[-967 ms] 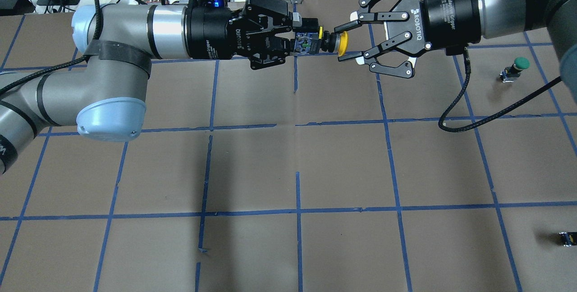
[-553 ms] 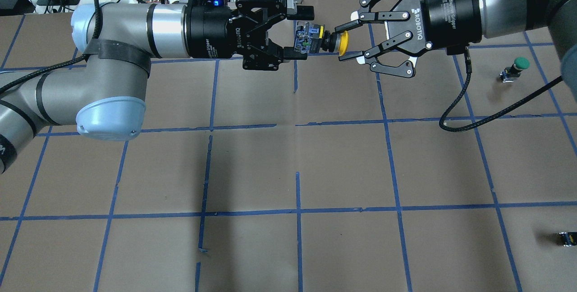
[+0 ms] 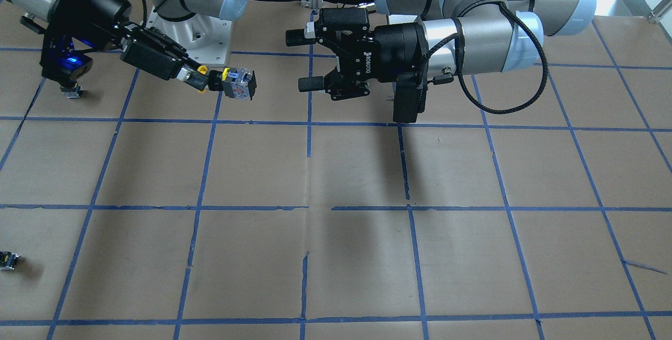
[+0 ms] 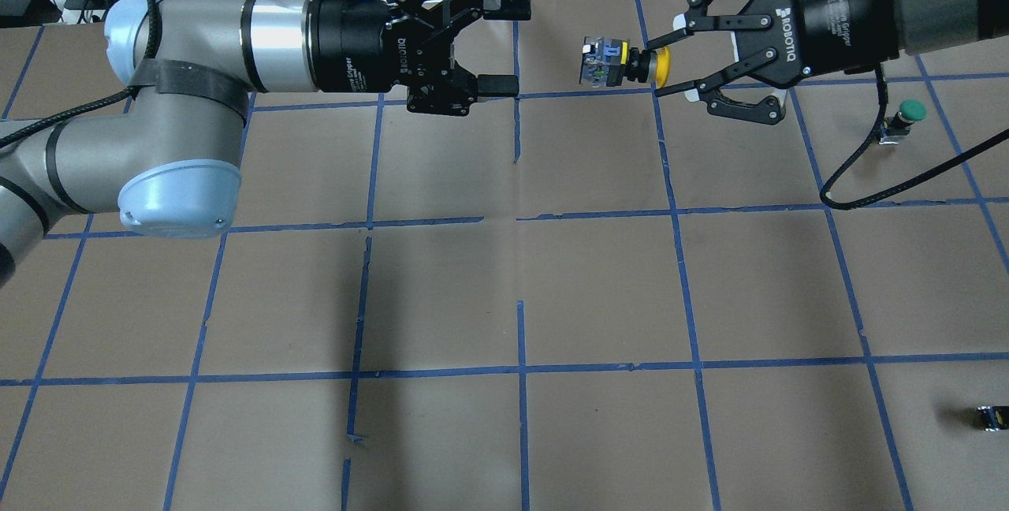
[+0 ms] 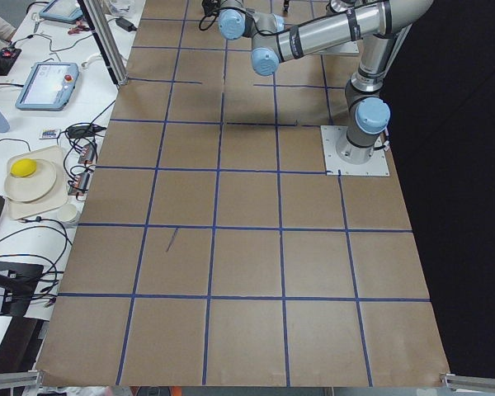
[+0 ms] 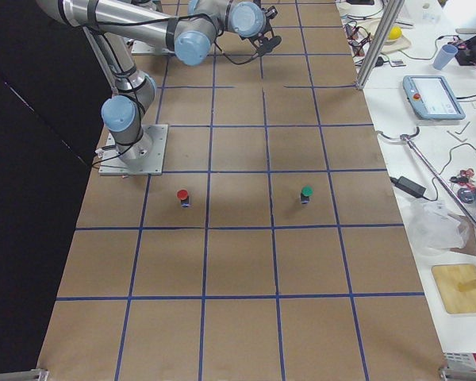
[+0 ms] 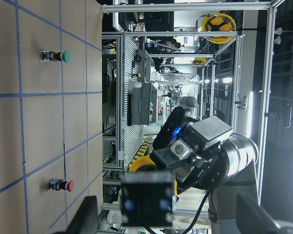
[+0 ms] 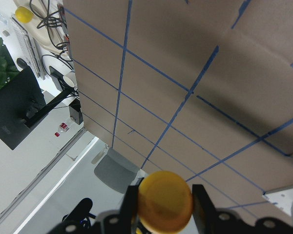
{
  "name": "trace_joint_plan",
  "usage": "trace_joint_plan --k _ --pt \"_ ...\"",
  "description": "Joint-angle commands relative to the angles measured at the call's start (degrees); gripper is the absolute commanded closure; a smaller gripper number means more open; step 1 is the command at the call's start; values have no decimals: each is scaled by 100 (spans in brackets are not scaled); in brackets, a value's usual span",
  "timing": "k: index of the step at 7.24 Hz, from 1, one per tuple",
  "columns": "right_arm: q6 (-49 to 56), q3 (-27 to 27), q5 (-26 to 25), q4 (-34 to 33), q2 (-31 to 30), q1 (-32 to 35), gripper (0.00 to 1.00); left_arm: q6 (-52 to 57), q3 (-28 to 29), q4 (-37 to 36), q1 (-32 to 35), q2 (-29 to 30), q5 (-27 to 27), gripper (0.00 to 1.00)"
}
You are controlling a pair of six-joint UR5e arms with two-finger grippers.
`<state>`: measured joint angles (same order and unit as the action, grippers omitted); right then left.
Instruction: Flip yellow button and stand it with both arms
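My right gripper [image 4: 659, 70] is shut on the yellow cap of the yellow button [image 4: 605, 62] and holds it sideways in the air over the far middle of the table, with the button's black body and base pointing at my left gripper. In the front-facing view the button [image 3: 238, 83] sticks out of the right gripper [image 3: 206, 80]. The right wrist view shows the cap [image 8: 165, 195] between the fingers. My left gripper [image 4: 504, 48] is open and empty, a short gap to the left of the button. In the left wrist view the button [image 7: 147, 200] hangs between its spread fingers.
A green-capped button [image 4: 905, 118] stands at the right, below the right arm. A red-capped button stands at the near right edge. It stands near the robot's base. Clutter and cables lie beyond the far table edge.
My left gripper opened, let go of the button's base and drew back left. My right gripper, shut on the cap, carried the button to the right.
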<state>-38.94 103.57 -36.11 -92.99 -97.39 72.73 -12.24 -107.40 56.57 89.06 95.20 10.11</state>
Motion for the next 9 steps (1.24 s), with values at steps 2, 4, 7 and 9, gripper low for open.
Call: trace_joint_plan --k 2,4,7,9 --pt "3424 40 -2330 26 9 -189 71 2 175 12 -117 16 1402 0" --pt "6141 311 -3496 -70 18 -233 74 -6 149 99 -91 -141 2474 0" --pt "8946 795 -3666 -1034 36 -960 76 73 638 404 -39 -10 4765 0" --pt "10654 1033 -3649 -1362 210 -1592 76 247 1228 1467 -29 -36 5900 0"
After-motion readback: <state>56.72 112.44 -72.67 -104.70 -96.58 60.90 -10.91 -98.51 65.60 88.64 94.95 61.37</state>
